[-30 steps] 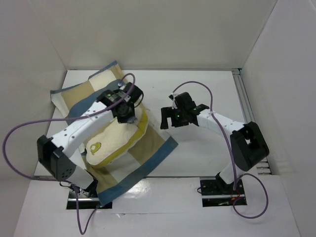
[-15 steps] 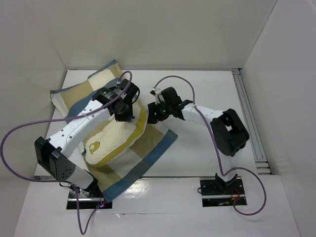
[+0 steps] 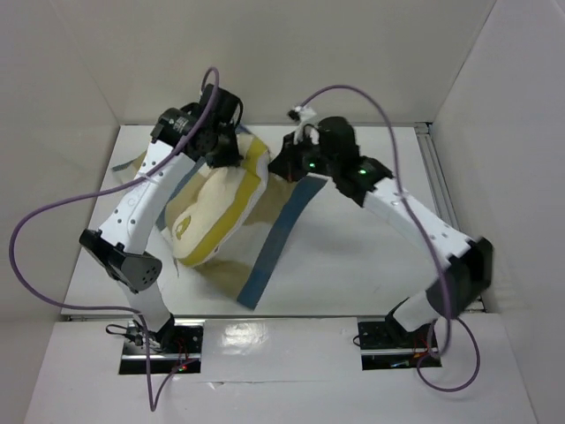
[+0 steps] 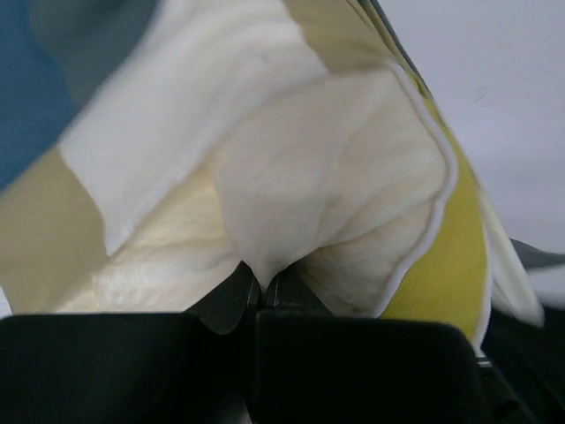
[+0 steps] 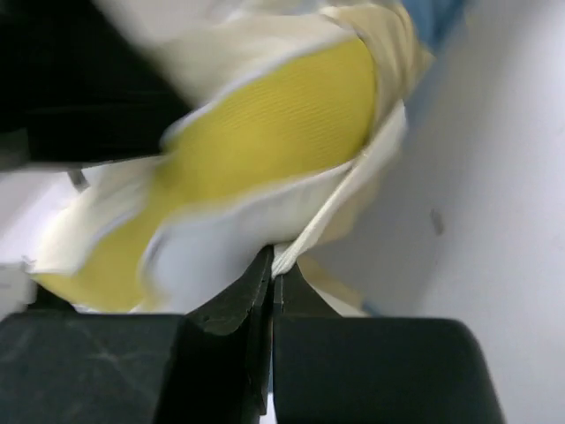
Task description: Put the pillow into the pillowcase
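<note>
Two robot arms hold bedding raised over the white table [image 3: 353, 256]. The left gripper [image 3: 224, 159], fingers pressed together, pinches the upper end of the soft cream-yellow rectangular pillow [image 3: 212, 212], which hangs on the table's left side. Just beside it, the right gripper [image 3: 288, 166] is clamped on an edge of the blue, tan and cream checked fabric pillowcase [image 3: 275, 237], whose blue band drapes down beside the pillow.

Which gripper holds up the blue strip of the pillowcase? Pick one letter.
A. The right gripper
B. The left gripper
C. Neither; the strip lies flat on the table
A: the right gripper is shut on the top end of the pillowcase, whose blue strip hangs from it towards the table, while the left gripper is over at the pillow.
</note>
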{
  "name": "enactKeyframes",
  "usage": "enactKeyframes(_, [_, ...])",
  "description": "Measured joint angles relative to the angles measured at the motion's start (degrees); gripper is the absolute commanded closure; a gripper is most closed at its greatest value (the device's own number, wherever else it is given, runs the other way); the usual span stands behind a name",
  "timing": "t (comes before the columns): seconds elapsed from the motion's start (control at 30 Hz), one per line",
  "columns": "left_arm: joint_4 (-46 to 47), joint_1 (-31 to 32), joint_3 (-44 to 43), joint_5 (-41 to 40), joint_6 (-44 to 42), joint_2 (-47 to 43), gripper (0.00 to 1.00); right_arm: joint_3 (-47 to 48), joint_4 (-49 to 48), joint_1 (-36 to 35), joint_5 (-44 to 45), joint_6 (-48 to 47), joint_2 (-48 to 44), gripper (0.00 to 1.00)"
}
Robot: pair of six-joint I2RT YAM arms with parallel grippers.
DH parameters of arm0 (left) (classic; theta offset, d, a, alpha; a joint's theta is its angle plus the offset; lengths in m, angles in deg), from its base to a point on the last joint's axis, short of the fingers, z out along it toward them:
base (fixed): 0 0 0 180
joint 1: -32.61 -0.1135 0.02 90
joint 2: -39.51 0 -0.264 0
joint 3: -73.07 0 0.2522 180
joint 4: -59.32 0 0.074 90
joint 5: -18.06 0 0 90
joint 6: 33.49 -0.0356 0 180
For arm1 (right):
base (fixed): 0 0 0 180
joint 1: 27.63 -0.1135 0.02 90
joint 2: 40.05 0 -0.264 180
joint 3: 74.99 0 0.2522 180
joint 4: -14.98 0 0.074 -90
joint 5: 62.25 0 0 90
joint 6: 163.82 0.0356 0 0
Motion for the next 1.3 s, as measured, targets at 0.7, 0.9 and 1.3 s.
enactKeyframes(0.7, [2.1,13.6,-9.2,-8.2,10.6,27.3,1.00,-30.0,19.4,-2.2,10.4,11.6,-30.0,1.00])
enactKeyframes(0.9, [6.1,16.3,-9.8,-4.3,7.6,27.1,0.77,-29.4,27.0,-2.2,15.3,14.9,-36.3,0.43])
enactKeyframes(1.3, [19.1,7.0,16.4,-2.1,-2.5,3.3,0.07,-12.3,36.6,-2.9,34.2,22.0,-34.4,0.09])
